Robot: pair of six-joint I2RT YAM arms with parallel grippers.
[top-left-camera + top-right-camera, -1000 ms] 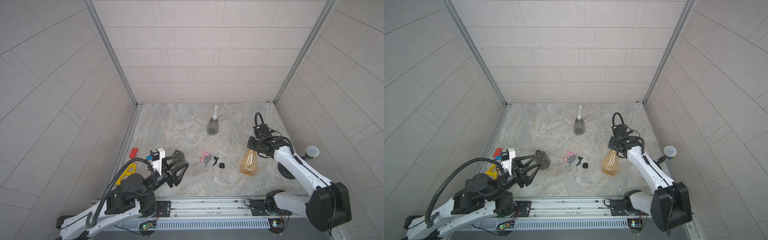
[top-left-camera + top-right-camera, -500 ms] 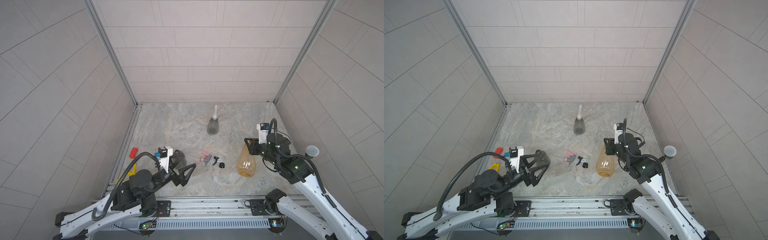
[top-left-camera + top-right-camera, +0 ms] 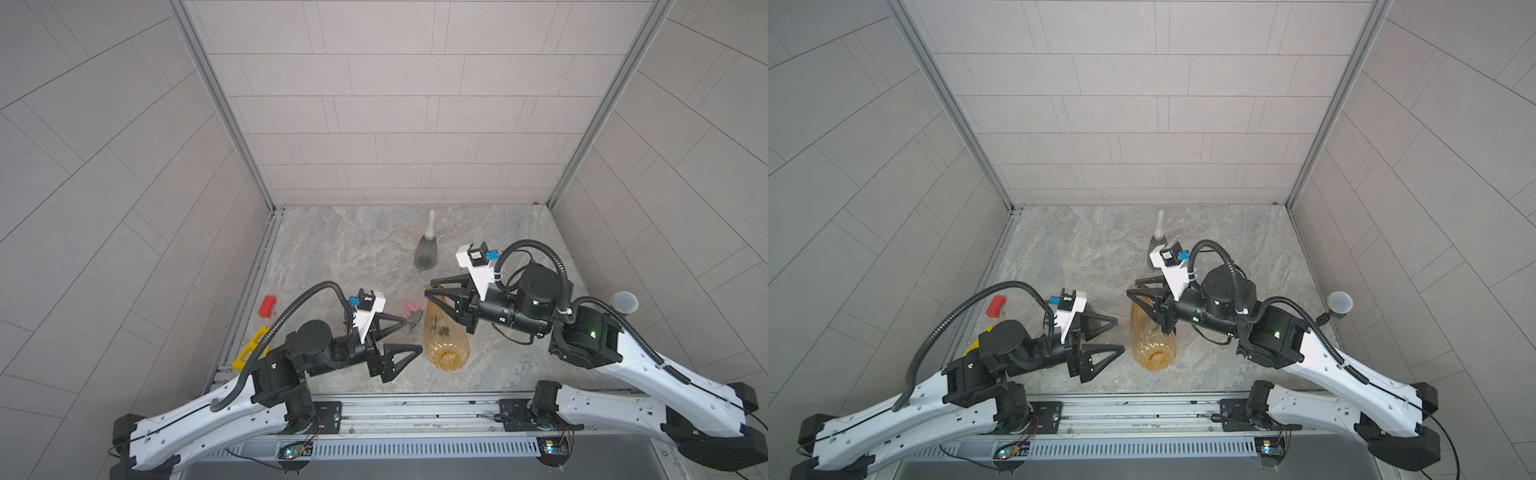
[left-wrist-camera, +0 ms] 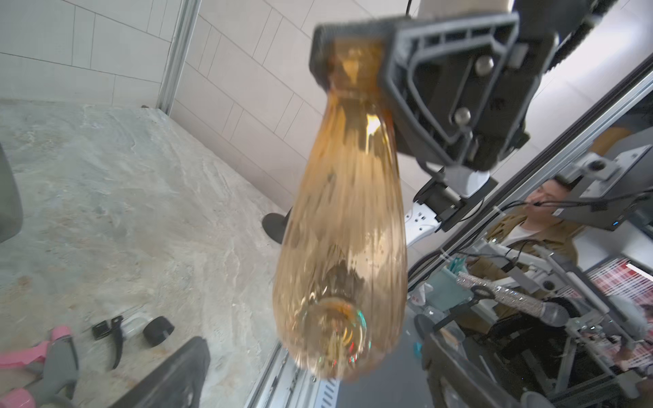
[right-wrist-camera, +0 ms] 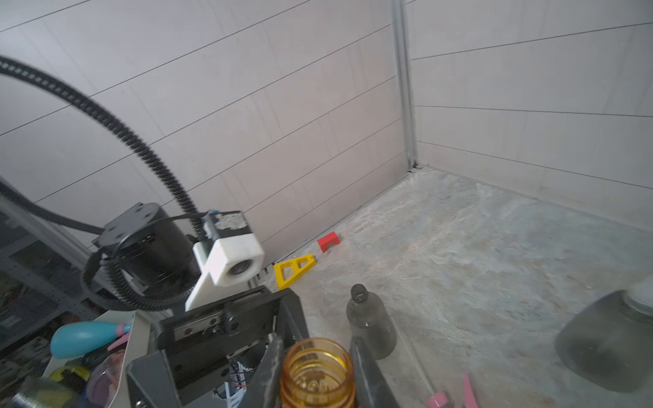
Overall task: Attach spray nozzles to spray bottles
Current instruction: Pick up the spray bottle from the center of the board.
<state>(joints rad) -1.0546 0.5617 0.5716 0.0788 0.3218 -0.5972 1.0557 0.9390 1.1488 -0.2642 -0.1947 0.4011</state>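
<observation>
In both top views my right gripper (image 3: 438, 296) is clamped on the neck of the amber bottle (image 3: 446, 340). The bottle is tilted, base toward the front rail (image 3: 415, 409), and looks lifted off the floor (image 3: 353, 257). My left gripper (image 3: 413, 340) stands wide and empty just beside the bottle's body. At the back a grey bottle (image 3: 424, 255) stands upright with the white nozzle (image 3: 432, 218) on it; I'd count that one done. The pink nozzle (image 3: 411, 308) lies on the floor by my left gripper.

Left wrist: the amber bottle fills the view, its neck pinched between the right fingers (image 4: 395, 53). The pink nozzle and the black nozzle (image 4: 134, 328) lie loose on the floor, near each other.

Right wrist: the amber neck sits between my jaws with its mouth open, no nozzle on it. Just beyond, a second grey bottle (image 5: 371, 325) stands upright, its neck bare too.

By my reckoning one bottle of three is fitted. Two remain, amber first, and neither gripper has a nozzle in hand yet.
</observation>
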